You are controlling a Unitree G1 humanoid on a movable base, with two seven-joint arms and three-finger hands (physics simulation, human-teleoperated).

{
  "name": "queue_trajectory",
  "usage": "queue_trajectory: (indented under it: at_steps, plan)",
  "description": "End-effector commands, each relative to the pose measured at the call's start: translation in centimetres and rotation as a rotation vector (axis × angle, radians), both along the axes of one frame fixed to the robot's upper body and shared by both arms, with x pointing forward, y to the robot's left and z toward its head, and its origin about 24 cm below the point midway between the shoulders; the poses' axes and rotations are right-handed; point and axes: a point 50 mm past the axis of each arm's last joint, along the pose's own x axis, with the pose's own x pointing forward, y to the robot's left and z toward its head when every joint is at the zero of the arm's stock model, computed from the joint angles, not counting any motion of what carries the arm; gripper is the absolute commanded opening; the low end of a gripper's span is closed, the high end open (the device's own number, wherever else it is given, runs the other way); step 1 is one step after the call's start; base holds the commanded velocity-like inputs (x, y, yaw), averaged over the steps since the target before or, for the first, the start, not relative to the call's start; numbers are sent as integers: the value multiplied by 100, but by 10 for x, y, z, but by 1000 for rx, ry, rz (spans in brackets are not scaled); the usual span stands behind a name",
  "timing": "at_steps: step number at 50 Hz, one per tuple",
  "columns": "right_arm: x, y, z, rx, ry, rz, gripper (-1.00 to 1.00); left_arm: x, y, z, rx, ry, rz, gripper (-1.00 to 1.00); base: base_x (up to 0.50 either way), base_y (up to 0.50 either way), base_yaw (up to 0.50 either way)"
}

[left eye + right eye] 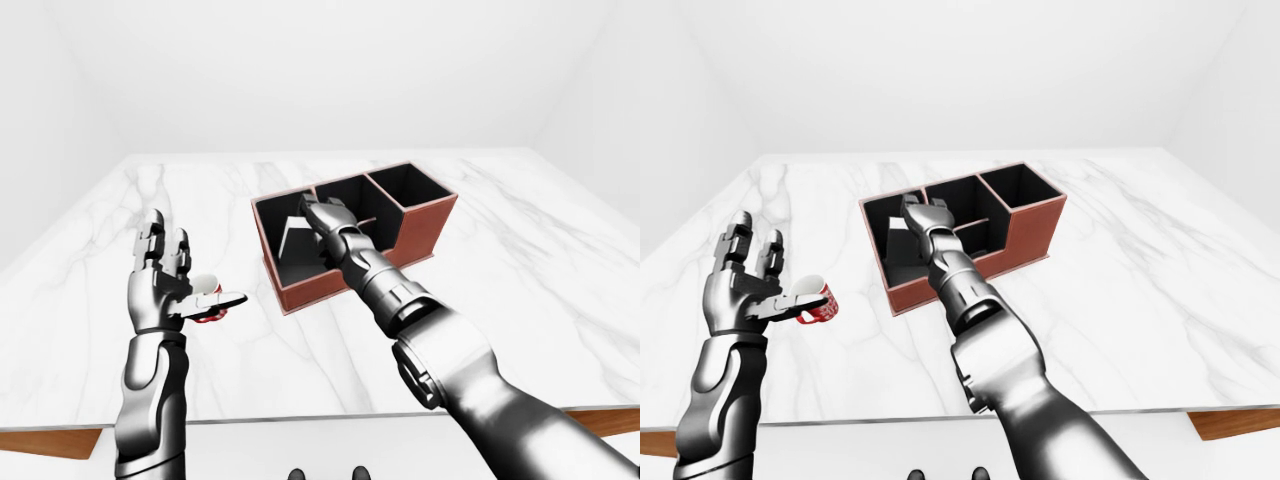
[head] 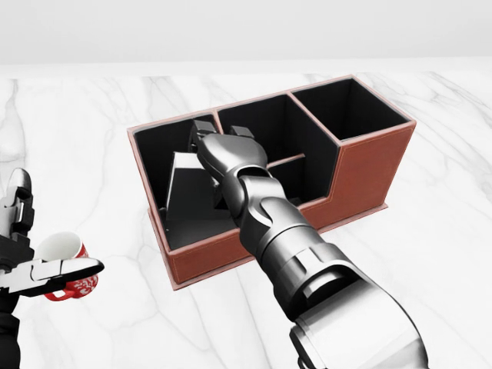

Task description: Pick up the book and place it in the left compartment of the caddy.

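Observation:
The red-brown caddy [image 2: 361,173] with black compartments stands on the marble table [image 2: 430,261]. The grey book [image 2: 181,188] leans tilted inside the caddy's left compartment, its lower edge near the compartment floor. My right hand [image 2: 223,154] reaches into that compartment from above, and its fingers [image 2: 201,131] close round the book's right edge. The hand hides part of the book. My left hand [image 1: 160,275] is open and raised at the left of the left-eye view, apart from the caddy.
A red and white mug [image 2: 68,265] stands on the table just behind my left hand's thumb. The caddy's middle [image 2: 261,127] and right [image 2: 350,108] compartments hold nothing. The table's near edge [image 1: 300,420] runs along the bottom of the left-eye view.

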Motion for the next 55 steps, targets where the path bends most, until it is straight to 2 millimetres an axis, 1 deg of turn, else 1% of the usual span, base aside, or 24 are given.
queue_trajectory:
  at_steps: [1,5,7,16,23,39,50,55]
  plan:
    - [1,3,7,-2,-55,13,-100,-2,3,5,-26,-28,4,100,0,0,0]
    - [1,2,6,-21,-65,26,-100,-3,3,8,-31,-40,5,100,0,0,0]
    - [2,3,11,-35,-78,34,-100,-4,3,9,-32,-46,5,100,0,0,0]
    - [1,5,11,-67,-99,55,-100,-4,3,9,-29,-48,-3,100,0,0,0]
    - [2,7,17,-68,-128,78,-100,-5,2,9,-28,-50,-6,100,0,0,0]
    - [0,10,18,-34,-170,119,-100,-6,1,10,-25,-55,-15,100,0,0,0]
    - [-1,8,11,-25,-137,136,-100,-6,1,10,-28,-57,-15,100,0,0,0]
    - [-1,9,12,-29,-124,142,-100,-6,1,11,-29,-59,-15,100,0,0,0]
